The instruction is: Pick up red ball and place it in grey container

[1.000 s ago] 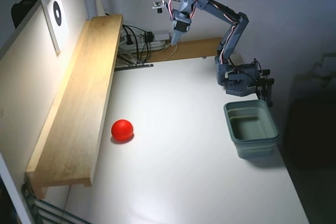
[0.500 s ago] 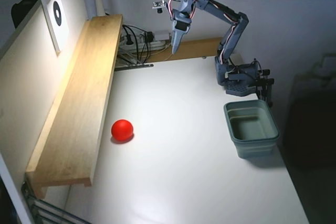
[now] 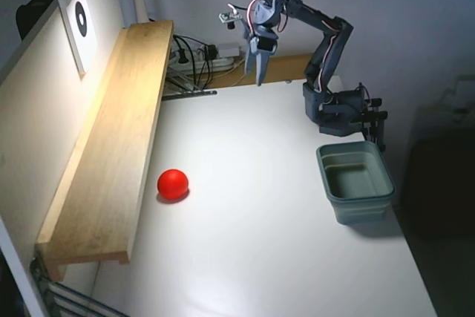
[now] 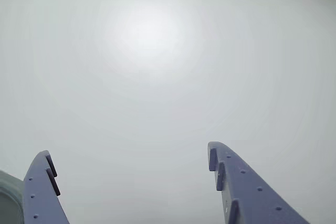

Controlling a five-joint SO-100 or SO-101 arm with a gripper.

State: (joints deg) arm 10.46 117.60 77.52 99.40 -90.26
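The red ball [image 3: 172, 183] rests on the white table at the left, close to the wooden shelf. The grey container [image 3: 355, 181] stands empty at the table's right edge, in front of the arm's base. My gripper [image 3: 259, 76] hangs high over the far end of the table, pointing down, well away from both the ball and the container. In the wrist view the gripper [image 4: 128, 150] is open, its two purple fingers spread wide over bare white table with nothing between them. A grey-green sliver [image 4: 5, 195] shows in that view's lower left corner; the ball is out of that view.
A long wooden shelf [image 3: 111, 146] runs along the table's left side. Cables and a power strip [image 3: 200, 57] lie at the far edge to the left of the gripper. The arm's base [image 3: 338, 113] is clamped at the far right.
The gripper has tipped downward, shifting slightly right over the far end of the table. Ball and container have not moved.
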